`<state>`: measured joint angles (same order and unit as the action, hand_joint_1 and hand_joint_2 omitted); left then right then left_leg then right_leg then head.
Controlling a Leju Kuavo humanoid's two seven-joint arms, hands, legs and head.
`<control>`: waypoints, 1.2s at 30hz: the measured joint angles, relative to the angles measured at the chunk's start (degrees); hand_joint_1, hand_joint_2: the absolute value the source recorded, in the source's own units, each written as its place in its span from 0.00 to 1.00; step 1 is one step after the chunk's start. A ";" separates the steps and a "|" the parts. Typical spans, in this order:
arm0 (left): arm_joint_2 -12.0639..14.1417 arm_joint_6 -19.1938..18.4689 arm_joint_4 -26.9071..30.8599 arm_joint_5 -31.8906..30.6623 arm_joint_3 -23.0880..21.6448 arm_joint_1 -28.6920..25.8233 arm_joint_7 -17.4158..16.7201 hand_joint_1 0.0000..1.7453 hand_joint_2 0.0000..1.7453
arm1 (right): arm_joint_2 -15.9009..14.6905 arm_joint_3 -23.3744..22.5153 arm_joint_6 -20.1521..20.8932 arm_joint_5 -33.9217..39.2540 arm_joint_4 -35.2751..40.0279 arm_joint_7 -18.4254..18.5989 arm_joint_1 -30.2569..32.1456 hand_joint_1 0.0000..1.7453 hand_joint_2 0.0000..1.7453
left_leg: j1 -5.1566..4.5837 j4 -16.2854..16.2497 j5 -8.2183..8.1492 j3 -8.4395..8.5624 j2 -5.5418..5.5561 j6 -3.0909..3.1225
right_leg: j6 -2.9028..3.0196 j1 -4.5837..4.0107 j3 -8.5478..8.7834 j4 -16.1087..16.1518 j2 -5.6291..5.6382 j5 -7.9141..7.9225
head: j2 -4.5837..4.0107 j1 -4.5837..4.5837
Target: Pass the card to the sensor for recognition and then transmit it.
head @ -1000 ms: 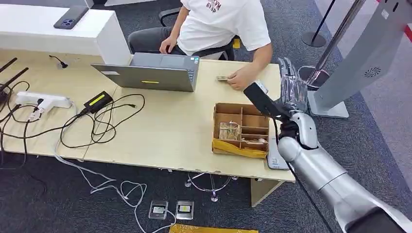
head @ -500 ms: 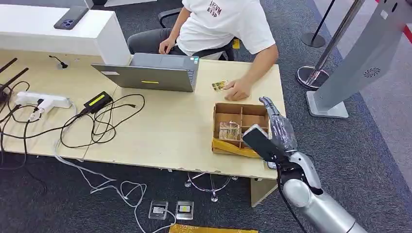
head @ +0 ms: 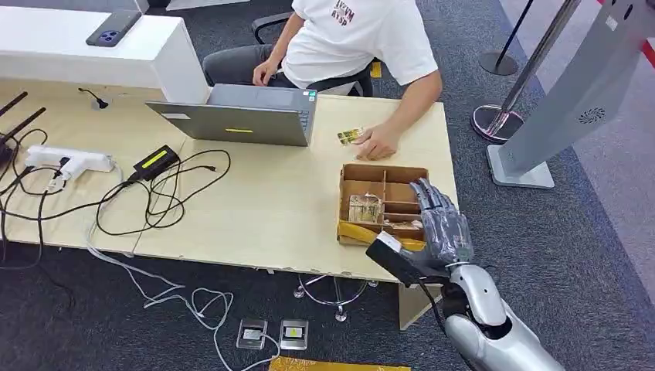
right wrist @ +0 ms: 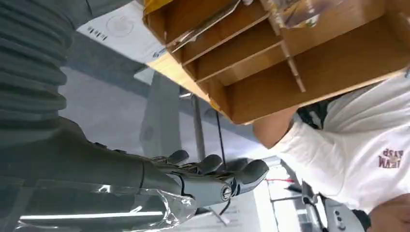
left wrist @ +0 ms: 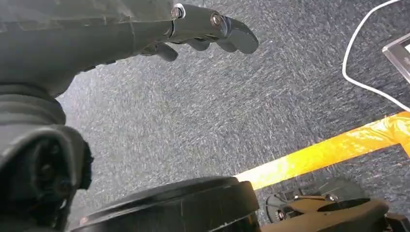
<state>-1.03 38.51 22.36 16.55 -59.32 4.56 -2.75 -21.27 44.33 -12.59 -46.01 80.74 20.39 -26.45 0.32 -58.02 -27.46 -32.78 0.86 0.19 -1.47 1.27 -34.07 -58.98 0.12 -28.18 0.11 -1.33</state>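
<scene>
Card [head: 349,137] lies flat on table [head: 270,209], long axis tilted.

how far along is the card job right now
Seemingly near the end, or between cycles. A card lies on the desk by the person's hand, so a handover may already be done. The right hand hovers empty over the cardboard box, where more cards sit. The left hand hangs empty above the carpet. Sensor recognition cannot be confirmed.

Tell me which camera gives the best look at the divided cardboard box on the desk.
The head view: the cardboard box is seen whole from above, dividers and contents visible, with the right hand at its far-right edge. The right wrist view catches only part of it, close and turned. The left wrist view faces carpet.
</scene>
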 joint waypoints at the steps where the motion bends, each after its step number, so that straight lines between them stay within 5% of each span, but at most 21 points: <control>1: 0.00 0.00 0.00 -0.13 0.00 0.00 -0.17 0.00 0.00 | 0.02 0.09 0.00 -0.93 -0.37 0.30 0.00 0.00 1.00 | 0.00 0.00 0.00 0.00 0.00 0.00 | 0.00 0.00 0.00 0.00 0.00 0.00 | 0.00 0.00; 13: 0.00 -0.04 0.02 1.16 -0.09 -0.01 -0.79 0.00 0.00 | 2.67 2.34 1.36 -3.78 -7.35 -0.31 -3.02 0.00 1.00 | 0.01 0.01 0.01 -0.01 0.01 0.00 | 0.00 -0.01 0.00 -0.02 0.00 0.00 | 0.00 0.00; 36: 0.04 0.00 0.13 2.93 -0.13 0.03 -0.65 0.00 0.00 | 10.25 5.55 -3.28 -2.03 -25.83 -4.64 -9.37 0.00 1.00 | 0.01 0.00 0.01 -0.02 0.02 0.00 | 0.03 -0.01 0.00 -0.02 -0.01 -0.02 | 0.00 -0.02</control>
<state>-0.98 38.51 22.49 19.47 -59.45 4.59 -3.41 -11.02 49.88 -15.87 -48.04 54.91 15.76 -35.82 0.33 -58.02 -27.46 -32.80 0.88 0.18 -1.44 1.26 -34.08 -58.99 0.11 -28.20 0.11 -1.36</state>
